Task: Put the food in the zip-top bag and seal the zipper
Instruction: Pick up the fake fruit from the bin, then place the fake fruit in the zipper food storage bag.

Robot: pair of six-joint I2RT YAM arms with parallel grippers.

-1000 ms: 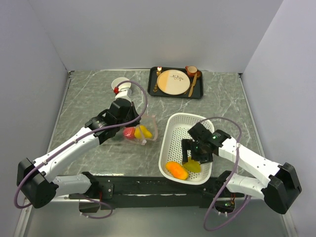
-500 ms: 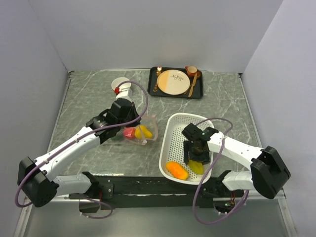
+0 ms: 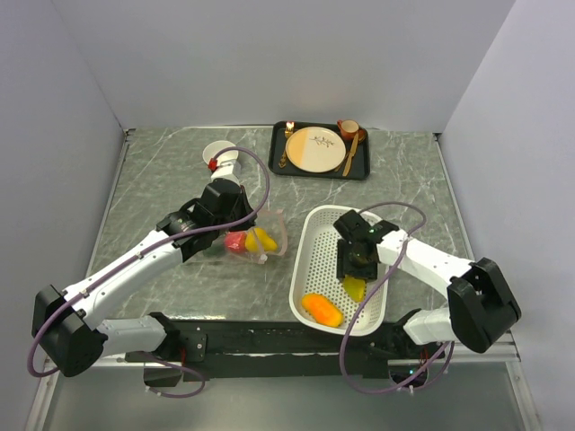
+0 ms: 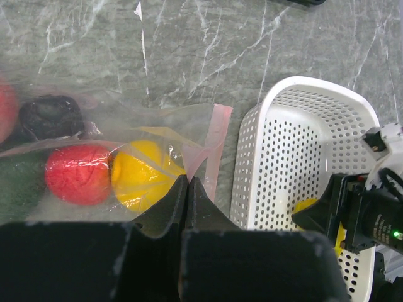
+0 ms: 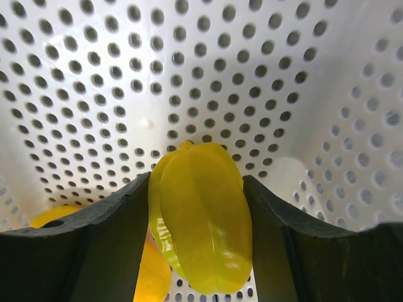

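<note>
The clear zip-top bag [image 3: 266, 235] lies left of the white basket and holds a red piece [image 4: 77, 174], a yellow piece [image 4: 145, 173], a dark avocado [image 4: 50, 116] and a green piece [image 4: 19, 182]. My left gripper [image 4: 187, 180] is shut on the bag's mouth edge at the pale pink zipper strip [image 4: 218, 141]; it also shows in the top view [image 3: 241, 226]. My right gripper [image 5: 198, 189] is inside the basket, shut on a yellow-green piece [image 5: 201, 220], which also shows in the top view [image 3: 355, 287]. An orange piece [image 3: 321, 309] lies at the basket's near end.
The white perforated basket [image 3: 323, 220] stands right of the bag, its walls close around my right gripper. A dark tray [image 3: 277, 148] with a plate, a cup and cutlery stands at the back. A small white bowl [image 3: 218, 150] stands at the back left.
My right gripper has turned and closed round the yellow-green piece, which has shifted a little away from the basket's near end. The left arm and the bag have not moved.
</note>
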